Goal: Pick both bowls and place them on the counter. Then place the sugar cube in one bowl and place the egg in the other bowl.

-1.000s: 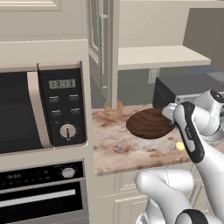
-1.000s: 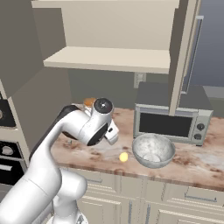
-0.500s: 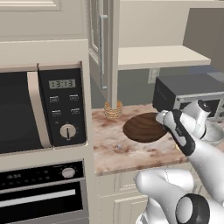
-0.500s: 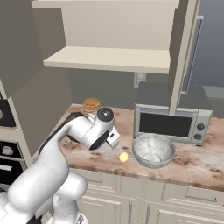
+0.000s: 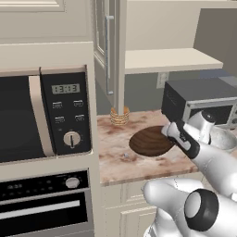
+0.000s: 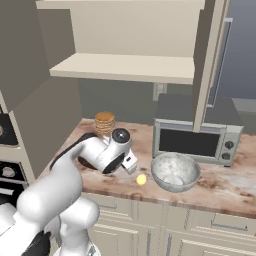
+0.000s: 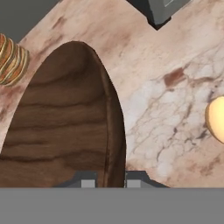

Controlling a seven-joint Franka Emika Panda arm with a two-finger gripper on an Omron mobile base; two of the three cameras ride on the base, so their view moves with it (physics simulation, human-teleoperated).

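Note:
The dark brown wooden bowl [image 5: 149, 141] lies on the marbled counter [image 5: 115, 164]. My gripper [image 5: 168, 131] is shut on its right rim. In the hand view the rim of the wooden bowl [image 7: 61, 127] passes between my fingertips [image 7: 88, 181], with my gripper [image 7: 109, 181] closed around it. The pale grey bowl [image 6: 175, 171] stands on the counter [image 6: 220, 187] in front of the toaster oven. The egg [image 6: 141, 179] lies between my gripper [image 6: 132, 165] and the grey bowl, and the egg [image 7: 216, 118] also shows at the right edge of the hand view. A tiny speck, the sugar cube [image 5: 124, 156], sits left of the wooden bowl.
A stack of pancakes stands at the back of the counter by the cabinet post. A dark toaster oven [image 6: 195, 132] takes up the back right. A big microwover oven column [image 5: 46, 115] walls off the left. A cream shelf [image 6: 125, 67] hangs above.
My gripper has carried the wooden bowl a little left, lower and toward the counter's front. The grey bowl and the egg have stayed put.

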